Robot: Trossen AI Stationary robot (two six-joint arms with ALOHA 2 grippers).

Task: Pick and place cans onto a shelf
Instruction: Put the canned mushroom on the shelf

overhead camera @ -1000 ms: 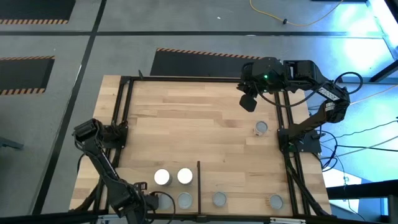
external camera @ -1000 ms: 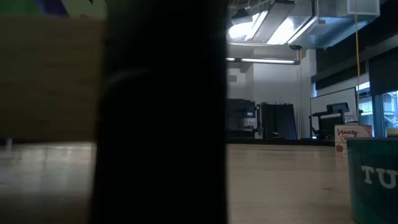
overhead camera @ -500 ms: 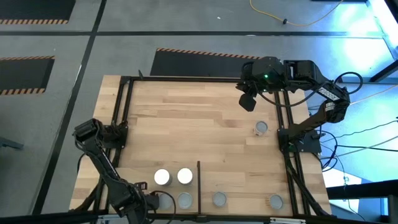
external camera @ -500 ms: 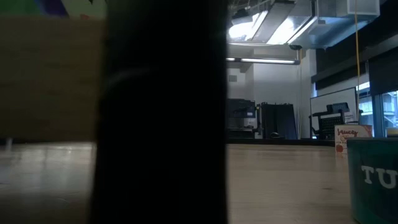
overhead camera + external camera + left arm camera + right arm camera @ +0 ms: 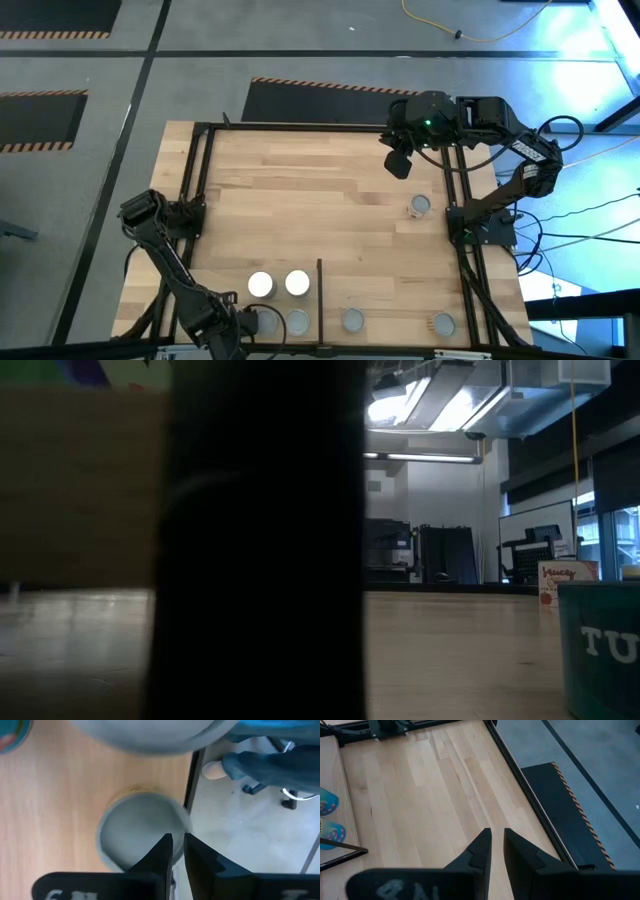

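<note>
At the near-left corner of the shelf [image 5: 300, 190], the left end effector [image 5: 243, 325] sits just beside a grey-topped can [image 5: 142, 827]. Its fingers lie close together with only a slit between them and nothing clamped. Whether the fingertips touch the can's rim cannot be told.

Two white-topped cans [image 5: 260, 285] stand side by side, left of the divider bar [image 5: 319, 290]. More grey-topped cans [image 5: 352, 320] line the near edge, on both sides of the bar. A lone can [image 5: 420, 206] stands near the right frame rail.

Handling, as a judgement:
- The cans look rigid and smooth-walled, probably light, and not fragile.
- A round wall can slip or roll in a two-finger grip.
- Take hold across the side wall at mid-height, with the fingers well spread first.

The right end effector [image 5: 399, 165] hangs over the far-right part of the shelf, fingers close together and empty.

Limits of view:
- A dark shape blocks most of the low view. Only a teal can [image 5: 600, 650] shows there, cut off at the edge.
- The left arm partly covers the corner can from above.
</note>
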